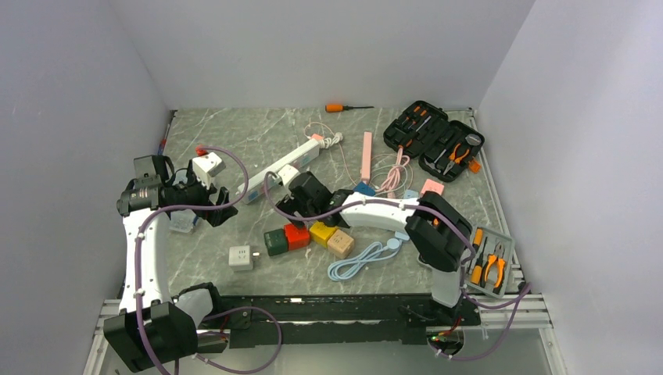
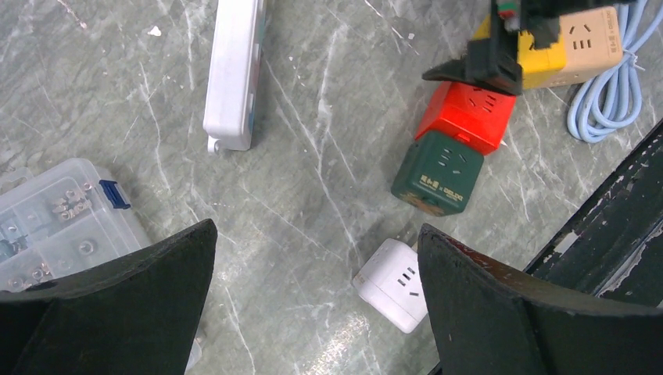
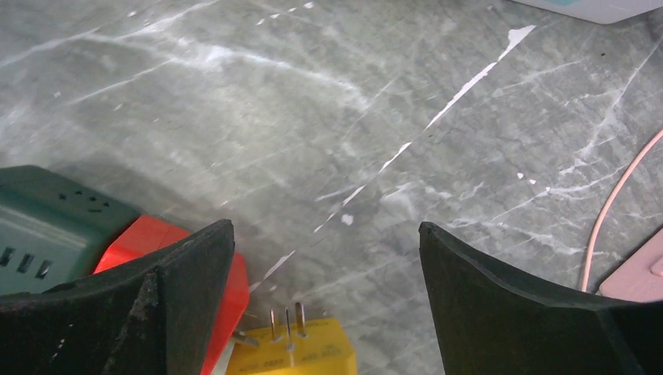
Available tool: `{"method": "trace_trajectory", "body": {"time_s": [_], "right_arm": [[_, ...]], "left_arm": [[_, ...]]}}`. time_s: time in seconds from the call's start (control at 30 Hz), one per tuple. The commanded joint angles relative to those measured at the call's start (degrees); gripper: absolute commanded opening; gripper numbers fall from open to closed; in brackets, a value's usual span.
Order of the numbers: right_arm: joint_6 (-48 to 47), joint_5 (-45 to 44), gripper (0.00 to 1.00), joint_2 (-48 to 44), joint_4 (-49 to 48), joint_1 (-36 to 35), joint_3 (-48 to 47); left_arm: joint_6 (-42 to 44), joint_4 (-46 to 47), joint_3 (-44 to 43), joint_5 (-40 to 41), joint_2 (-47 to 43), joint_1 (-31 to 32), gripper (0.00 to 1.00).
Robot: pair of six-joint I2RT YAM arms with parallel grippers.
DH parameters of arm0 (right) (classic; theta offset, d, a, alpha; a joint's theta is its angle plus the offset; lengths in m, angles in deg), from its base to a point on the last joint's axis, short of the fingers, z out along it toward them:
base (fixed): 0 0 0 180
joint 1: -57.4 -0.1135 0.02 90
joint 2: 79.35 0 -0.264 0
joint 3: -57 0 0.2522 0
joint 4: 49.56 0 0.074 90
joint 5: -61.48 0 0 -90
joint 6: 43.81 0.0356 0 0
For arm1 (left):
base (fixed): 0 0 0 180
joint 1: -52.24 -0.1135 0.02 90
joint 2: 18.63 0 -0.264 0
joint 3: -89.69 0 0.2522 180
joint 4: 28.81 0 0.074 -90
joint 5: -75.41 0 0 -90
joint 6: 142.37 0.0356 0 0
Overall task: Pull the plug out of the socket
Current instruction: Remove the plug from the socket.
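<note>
Grey marbled desk (image 1: 234, 133) is enclosed by plain grey walls. At its near edge a white cube (image 1: 241, 257) and a coiled blue cable (image 1: 360, 262) are seen. Just beyond them four socket cubes are laid touching in a row: green cube (image 1: 275, 242), red cube (image 1: 296, 235), yellow cube (image 1: 321, 232), tan cube (image 1: 341, 243). The plug and socket to be parted are judged to be among these, near the middle of the desk; which pair is actually mated cannot be told.

The right pincer (image 3: 324, 234) is held open and empty over bare marble just beyond the red and yellow cubes, between the row and a white strip (image 1: 277, 168). The left pincer (image 2: 313, 242) is likewise spread wide with nothing in it, raised near the left edge beside a clear box (image 1: 181, 223). Further back a pink strip (image 1: 367, 155) is laid, and towards the far edge a tool case (image 1: 434, 141) and a screwdriver (image 1: 344, 107).

The step in hand is judged to be the approach, since nothing is gripped. Next, one cube would need to be pinned by one pincer while its neighbour is clasped by the other and drawn straight out along its pins.

Bare pins (image 3: 286, 322) on the yellow cube's far face are shown only by the right wrist view. Slotted faces on the green and red cubes are made plain by the left wrist view. Both arms and the whole layout are given only from overhead.
</note>
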Motion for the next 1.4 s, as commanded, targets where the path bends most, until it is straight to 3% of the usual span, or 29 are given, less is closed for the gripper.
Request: {"method": "trace_trajectory", "body": {"time_s": [0.0,0.27,0.53,0.8,0.9,1.1,1.37], "right_arm": [[0.37,-2.44,0.89,-5.07,0.22,-3.62,2.89],[6.88,-5.96,0.87,-6.45,5.74,-7.02,5.61],[8.02,-0.05,0.87,-13.63,6.29,-7.5,11.97],[7.25,-4.23,1.0,-17.31,5.71,-6.87,10.52],[7.73,0.43,1.0,-21.47,1.37,-6.85,13.32],[7.54,17.9,1.0,-25.77,-6.14,-7.23,17.97],[6.11,22.02,1.0,-21.49,-9.79,-8.84,19.37]], "left_arm": [[1.35,-0.17,0.3,-2.91,-0.15,-0.32,0.99],[2.2,-0.65,0.66,-2.97,-0.64,-0.29,0.99],[2.91,-0.9,0.82,-2.3,-1.34,-0.27,0.99],[2.85,-1.31,0.43,-2.55,-1.26,-0.27,0.99],[3.67,-1.66,0.79,-2.05,-1.72,-0.32,0.99],[4.42,-2.58,0.66,-2.46,-1.65,-0.31,0.99],[4.0,-2.81,0.06,-2.59,-1.81,-0.27,0.99]]}}
